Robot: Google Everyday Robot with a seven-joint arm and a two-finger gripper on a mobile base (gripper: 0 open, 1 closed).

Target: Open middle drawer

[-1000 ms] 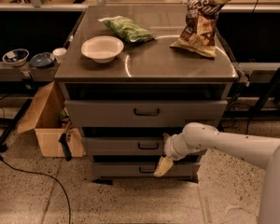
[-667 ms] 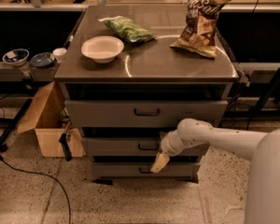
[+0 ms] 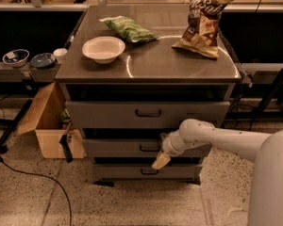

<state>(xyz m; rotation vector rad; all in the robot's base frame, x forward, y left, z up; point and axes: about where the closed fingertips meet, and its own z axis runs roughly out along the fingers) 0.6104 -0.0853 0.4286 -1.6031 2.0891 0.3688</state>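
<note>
Grey metal cabinet (image 3: pixel 155 66) with three drawers fills the middle of our view. We take the small dark loop handle (image 3: pixel 149 148) of the middle drawer (image 3: pixel 113 148) as our landmark. That drawer, the low flat front second from the top, spreads to either side of the handle and looks shut or nearly so. Directly above the handle sits the taller top drawer (image 3: pixel 104 114). Directly below it is the slim lowest drawer (image 3: pixel 118 171).

A white arm (image 3: pixel 226 138) reaches in from the right of the handle. Its gripper (image 3: pixel 160 160), tan at the tip, hangs just below and to the right of the handle, over the seam between the middle and lowest drawers. The pincer is spread and starting to close; we cannot tell whether it touches the handle.

Over the last second the gripper has slid a little leftward and upward, closing on the handle from the lower right. The drawer front has not moved in that time.

We judge this to be the approach step, nearly finished: no grasp is made and no pull has begun. The next move likely calls for a small rise onto the loop, then a straight pull outward.

Well above the handle, on the cabinet top, rest a white bowl (image 3: pixel 104 48), a green bag (image 3: pixel 128 28) and a chip bag (image 3: pixel 205 20). Well to the left of the handle, an open cardboard box (image 3: pixel 49 126) stands on the floor.
</note>
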